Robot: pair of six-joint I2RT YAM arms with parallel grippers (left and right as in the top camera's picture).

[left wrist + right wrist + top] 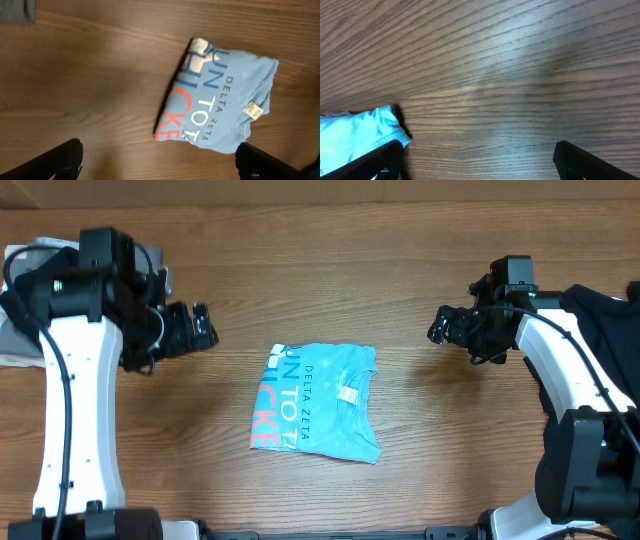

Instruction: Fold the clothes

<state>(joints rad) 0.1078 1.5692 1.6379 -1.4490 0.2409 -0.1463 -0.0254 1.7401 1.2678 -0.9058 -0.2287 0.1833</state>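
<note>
The light blue T-shirt (315, 400) lies folded into a compact rectangle in the middle of the wooden table (320, 260). Its long axis runs from the far side toward the near edge, tipped slightly. The lettering reads along that length, with the coral-red letters (262, 423) at the near left corner and the small neck label (348, 395) facing up toward the right side. The left gripper (203, 326) hangs off to the shirt's left, jaws spread wide and holding nothing. The right gripper (441, 325) sits well to the right, equally wide and empty. A black garment (605, 315) is heaped at the right edge
</note>
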